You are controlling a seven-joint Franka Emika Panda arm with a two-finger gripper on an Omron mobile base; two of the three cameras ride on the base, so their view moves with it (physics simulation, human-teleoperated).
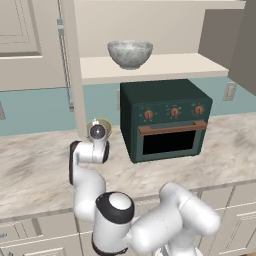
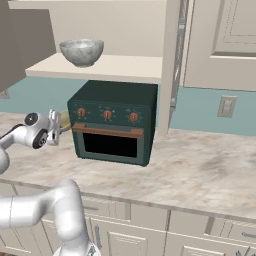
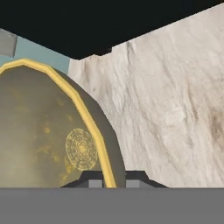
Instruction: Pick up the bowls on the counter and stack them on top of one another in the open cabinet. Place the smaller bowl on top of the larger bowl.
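Beside oven (image 1: 165, 120), end effector (image 3: 108, 181) clamped on smaller bowl (image 3: 48, 131) rim, above counter (image 3: 175, 109).

Small yellowish-tan shallow bowl (image 1: 101, 124) mostly hidden behind the white arm's wrist in left base view; in hand view cut off at left edge & bottom. Dark gripper (image 3: 114, 180) fingertips cut off by bottom band; contact w/ rim can't be made out.
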